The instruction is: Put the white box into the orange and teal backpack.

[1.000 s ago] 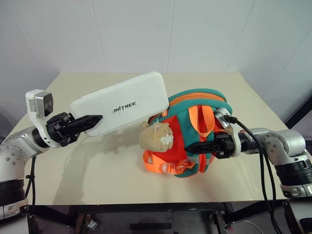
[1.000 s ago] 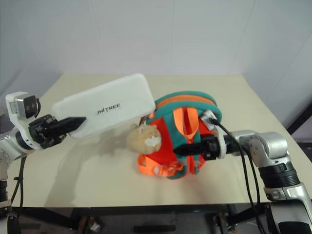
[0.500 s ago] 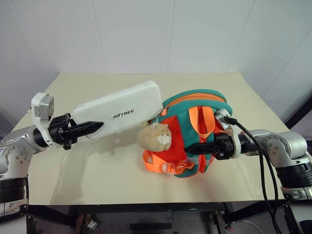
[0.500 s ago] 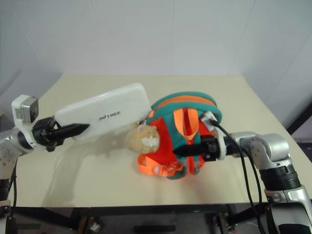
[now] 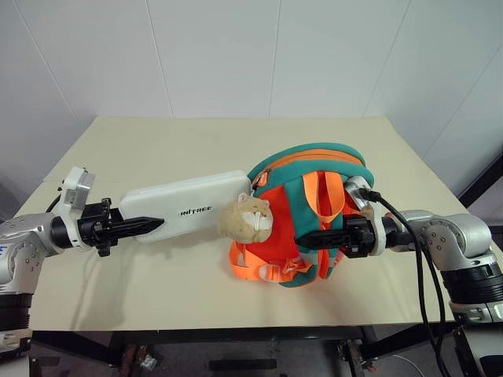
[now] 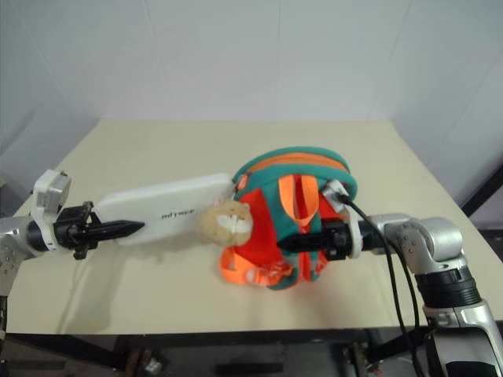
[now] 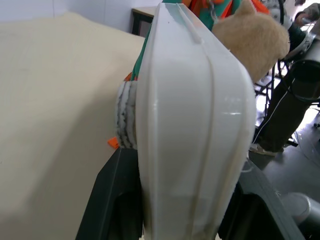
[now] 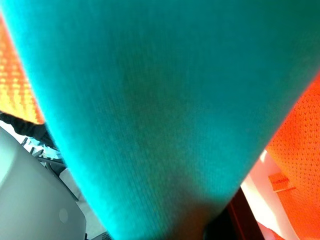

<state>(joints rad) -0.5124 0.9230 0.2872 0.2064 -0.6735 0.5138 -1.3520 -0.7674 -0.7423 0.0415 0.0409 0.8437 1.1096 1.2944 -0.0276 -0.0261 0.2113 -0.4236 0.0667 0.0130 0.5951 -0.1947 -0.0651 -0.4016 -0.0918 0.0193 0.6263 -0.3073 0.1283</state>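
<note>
The white box (image 5: 185, 206) hangs almost level above the table, its near end clamped in my left gripper (image 5: 146, 226). In the left wrist view the box (image 7: 192, 125) stands edge-on between the dark fingers (image 7: 112, 200). Its far end meets the upper left side of the orange and teal backpack (image 5: 310, 208), just behind the tan plush toy (image 5: 246, 220); whether it is inside I cannot tell. My right gripper (image 5: 314, 237) is shut on a teal strap (image 8: 150, 100) at the backpack's front and holds the backpack upright.
The beige table (image 5: 157, 149) has bare room behind the backpack and to its left. Orange webbing (image 5: 263, 269) lies loose at the backpack's base. White walls stand close behind the table's far edge.
My left gripper has sunk, and the box has tipped from a raised slant to nearly level. The backpack's top has leaned slightly left. The right gripper has stayed in place.
</note>
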